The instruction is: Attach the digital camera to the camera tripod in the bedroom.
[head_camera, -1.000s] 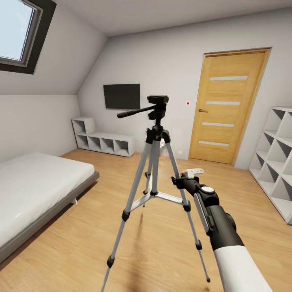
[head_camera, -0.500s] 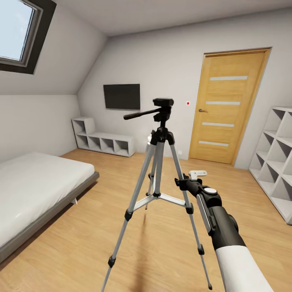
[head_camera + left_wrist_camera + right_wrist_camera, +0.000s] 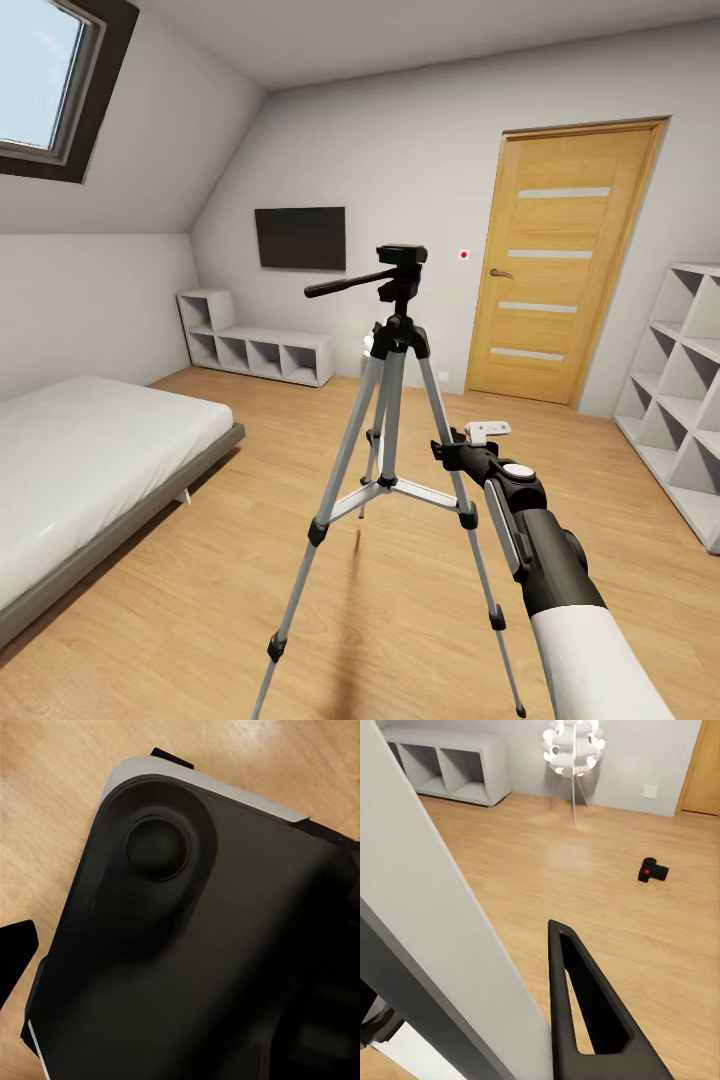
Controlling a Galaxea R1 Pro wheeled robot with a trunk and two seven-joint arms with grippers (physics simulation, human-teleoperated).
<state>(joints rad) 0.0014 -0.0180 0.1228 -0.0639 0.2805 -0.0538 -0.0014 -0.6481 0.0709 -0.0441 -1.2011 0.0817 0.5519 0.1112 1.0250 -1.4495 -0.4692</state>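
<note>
Far left, a grey low bed (image 3: 90,470) with a white mattress lies under the skylight, and white cube shelves (image 3: 262,352) sit along the far wall below a dark wall screen (image 3: 300,238).

Centre stage stands the tall camera tripod with silver telescopic legs and a black head (image 3: 392,400), pan handle pointing left. The right gripper (image 3: 478,436) is pressed right up against its right-hand leg. In the right wrist view that leg runs as a broad grey bar beside one dark finger (image 3: 585,1020), so the gripper looks pinched on the leg, though I can't see both fingers closing.

The small black digital camera with a red round button (image 3: 653,871) lies on the light wood floor (image 3: 300,440), well apart from the tripod, out toward the far wall, near a white globe-cluster floor lamp (image 3: 574,742).

The risk, as I judge it: the grip sits on the upper part of one leg, so any sideways pull could tip or drag the tripod. Nothing blocks the floor between tripod and camera.

The left gripper's state I cannot tell; the left wrist view shows a dark rounded housing (image 3: 202,945) over the floor.

Right side: a wooden door (image 3: 560,260) and more white cube shelving (image 3: 680,390).
</note>
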